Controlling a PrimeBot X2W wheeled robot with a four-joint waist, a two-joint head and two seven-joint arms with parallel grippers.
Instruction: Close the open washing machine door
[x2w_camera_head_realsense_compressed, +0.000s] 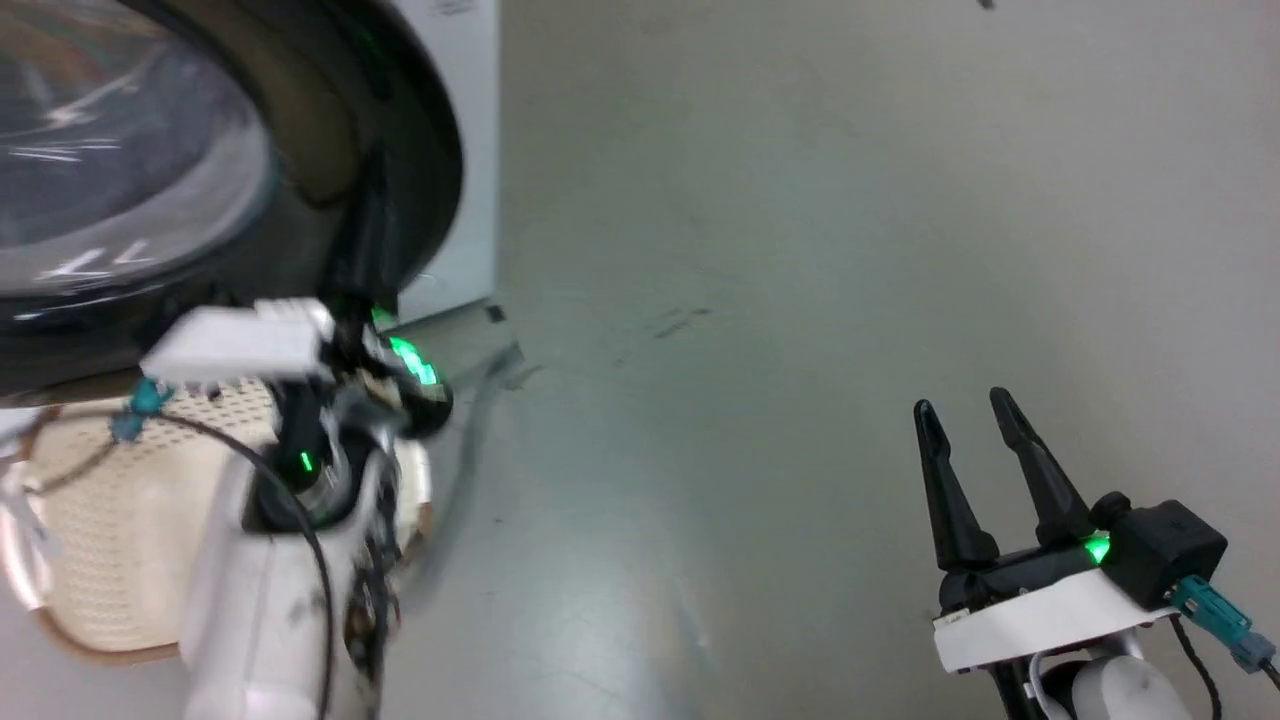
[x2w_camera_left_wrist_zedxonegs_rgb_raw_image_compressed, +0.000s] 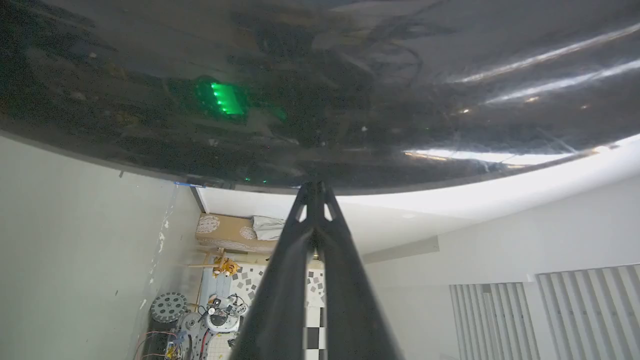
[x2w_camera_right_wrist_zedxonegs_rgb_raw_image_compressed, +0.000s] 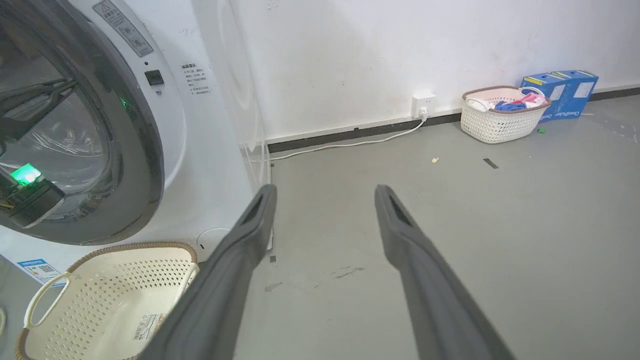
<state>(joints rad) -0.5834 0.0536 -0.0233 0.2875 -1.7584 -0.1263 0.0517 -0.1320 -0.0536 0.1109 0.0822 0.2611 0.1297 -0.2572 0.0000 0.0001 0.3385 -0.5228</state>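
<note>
Push step: left hand (x2w_camera_left_wrist_zedxonegs_rgb_raw_image_compressed: 315, 186) pinched narrow, tips against washing machine door (x2w_camera_left_wrist_zedxonegs_rgb_raw_image_compressed: 350, 100) rim. Right hand (x2w_camera_head_realsense_compressed: 961, 402) wide, idle. Next, prob: press fwd till latch catches.

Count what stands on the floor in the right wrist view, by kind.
Washer: 1
Baskets: 2
Blue boxes: 2
Total: 5
</note>
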